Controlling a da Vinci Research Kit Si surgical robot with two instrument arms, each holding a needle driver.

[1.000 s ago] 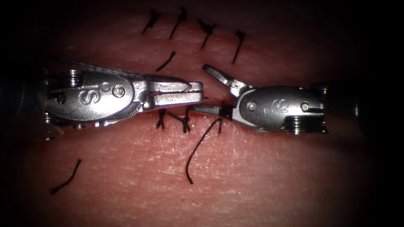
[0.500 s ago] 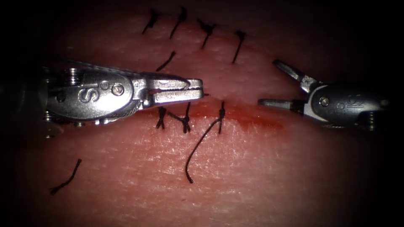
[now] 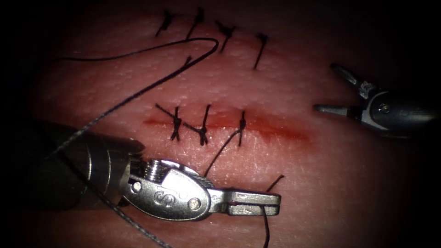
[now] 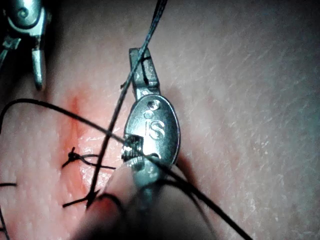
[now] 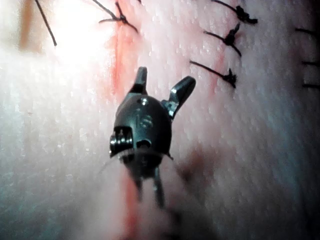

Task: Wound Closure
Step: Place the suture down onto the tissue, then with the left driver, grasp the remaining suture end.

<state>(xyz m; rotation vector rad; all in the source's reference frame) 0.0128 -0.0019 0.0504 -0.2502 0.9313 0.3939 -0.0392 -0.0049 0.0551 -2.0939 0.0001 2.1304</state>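
The cut runs across the tissue, wet with red fluid, and three knotted stitches cross its left and middle stretch. In front of the cut my left tool lies with its jaws shut on the thread, which drops away below them. A short end sticks up behind the jaws. A long loop of thread sweeps over the tissue behind the cut. My right tool hovers past the cut's right end, jaws open and holding nothing. The same grip on the thread shows at the left tool; the right tool is spread open.
A row of older stitches lies at the far edge of the tissue. A long cut tail trails forward from the rightmost stitch. The right tool hangs near the cut's end in the left wrist view.
My left tool has swung from behind the cut's left part to the near side and now grips thread. A long thread loop has appeared. The right tool drew further right, still open.
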